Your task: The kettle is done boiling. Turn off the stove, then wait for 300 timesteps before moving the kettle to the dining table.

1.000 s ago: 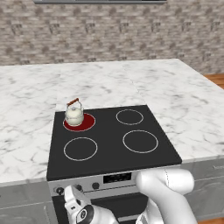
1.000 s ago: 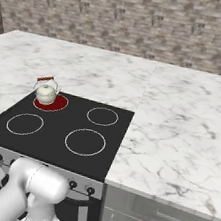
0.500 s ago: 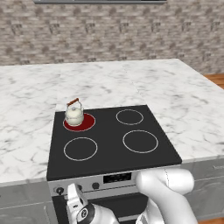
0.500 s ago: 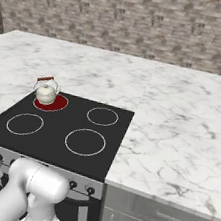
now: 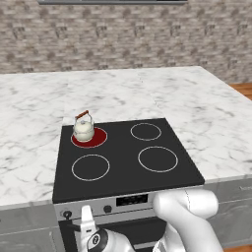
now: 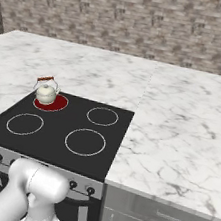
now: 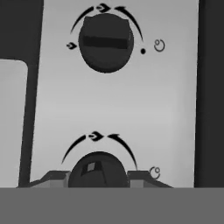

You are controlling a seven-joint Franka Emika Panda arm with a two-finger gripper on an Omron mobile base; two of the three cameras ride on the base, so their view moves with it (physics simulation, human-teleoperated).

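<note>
Stove (image 5: 129, 157) set into a marble counter (image 5: 197, 113), with a stone-tiled wall (image 5: 123, 34) behind. The black glass top carries four ringed burners; the far left burner (image 5: 91, 138) glows red, and the other three rings are plain white outlines. A small cream kettle (image 5: 83, 129) with an arched reddish-brown handle stands upright on that red burner, slightly toward its left edge; from the right side the kettle (image 6: 46, 92) appears in the same place, well apart from the bare counter (image 6: 179, 133) to the right of the stove.

The white arm (image 5: 189, 216) bends down in front of the steel front panel (image 5: 128, 201), and the gripper (image 5: 84, 227) reaches toward the left end of that panel, where small black knobs sit in a row. Seen from the hand, the gripper (image 7: 99, 177) is closed around a lower knob (image 7: 98, 168): one finger (image 7: 52, 178) presses on each side of the round black knob, so it is grasped between them. A second knob (image 7: 106, 42) sits further along the panel, untouched, with its ridge lying crosswise and arrow markings arcing around it. The panel surface (image 7: 113, 105) between the two knobs is plain grey.
</note>
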